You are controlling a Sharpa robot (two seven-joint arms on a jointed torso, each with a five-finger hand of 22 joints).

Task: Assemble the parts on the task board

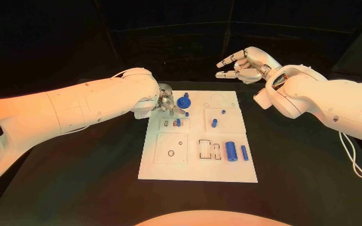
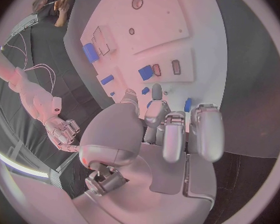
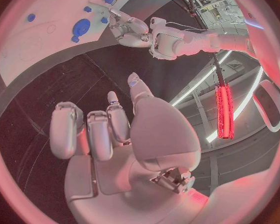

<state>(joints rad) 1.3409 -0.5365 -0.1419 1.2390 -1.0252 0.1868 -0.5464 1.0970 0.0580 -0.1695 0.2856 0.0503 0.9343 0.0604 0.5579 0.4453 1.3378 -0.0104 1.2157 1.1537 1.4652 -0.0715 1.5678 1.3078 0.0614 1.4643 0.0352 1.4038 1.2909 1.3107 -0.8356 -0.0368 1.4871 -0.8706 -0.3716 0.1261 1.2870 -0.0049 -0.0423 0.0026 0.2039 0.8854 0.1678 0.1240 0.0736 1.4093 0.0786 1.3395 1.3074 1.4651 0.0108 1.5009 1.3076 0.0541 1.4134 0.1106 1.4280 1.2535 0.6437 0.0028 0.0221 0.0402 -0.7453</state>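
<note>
I see the white task board (image 1: 198, 171) mid-tabletop with most blue parts (image 1: 232, 151) apparently still loose, my left robot hand (image 1: 167, 103) over its far-left corner, grasp unclear, my right robot hand (image 1: 245, 65) released beyond it.

A black table (image 1: 75, 184) carries the white task board (image 1: 198, 169) (lying flat at its middle).

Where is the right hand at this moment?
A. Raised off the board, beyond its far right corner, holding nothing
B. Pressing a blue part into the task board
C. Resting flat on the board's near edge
A: in the head view the right hand hangs past the far right corner of the task board, fingers apart and holding nothing.
</note>
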